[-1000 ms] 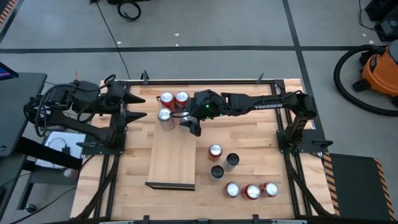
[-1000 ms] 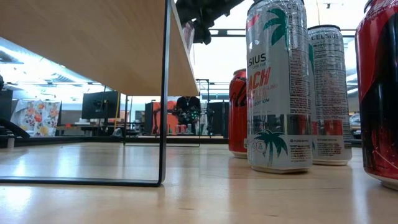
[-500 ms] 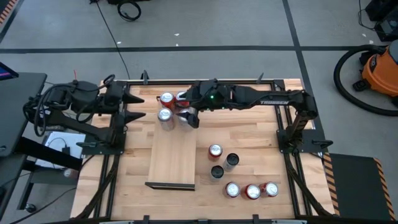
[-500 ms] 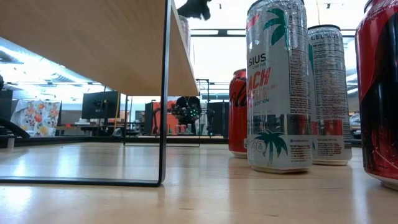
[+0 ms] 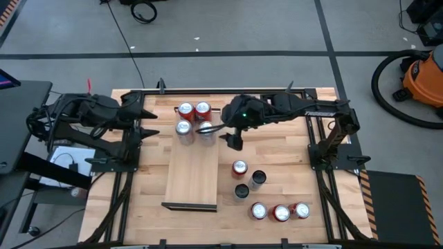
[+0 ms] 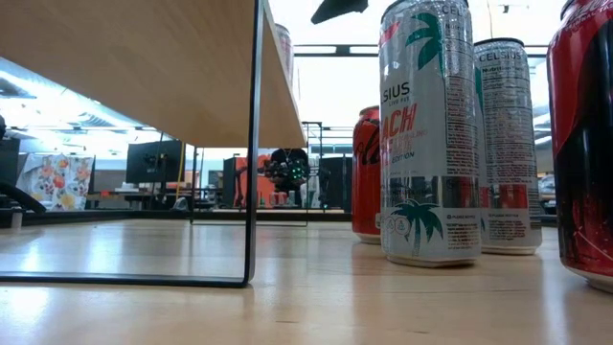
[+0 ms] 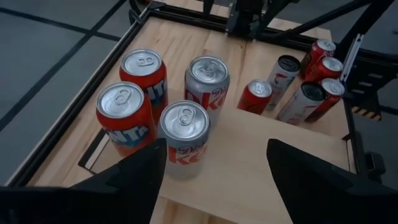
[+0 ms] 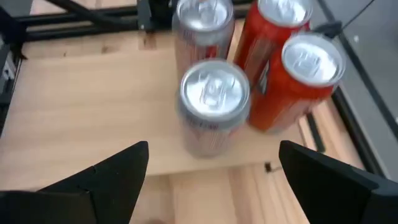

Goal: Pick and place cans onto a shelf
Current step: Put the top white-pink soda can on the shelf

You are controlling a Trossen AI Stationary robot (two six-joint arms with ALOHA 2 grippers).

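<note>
Four cans point(image 5: 193, 119) stand clustered at the far end of the shelf point(image 5: 192, 176); six more point(image 5: 259, 192) wait on the bench point(image 5: 291, 155), so the job looks under half done. The right gripper point(image 5: 232, 140) hangs just beside the cluster, jaws wide and empty; the left gripper point(image 5: 147, 122), jaws parted, holds nothing.

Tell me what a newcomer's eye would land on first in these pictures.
Most striking is the cluster of four cans, two red and two silver, standing at the far end of the shelf. Just beside them the right gripper hangs open and empty, off the shelf's right edge. Six more cans wait on the table to the right, while the left gripper sits open at the table's left edge.
</note>
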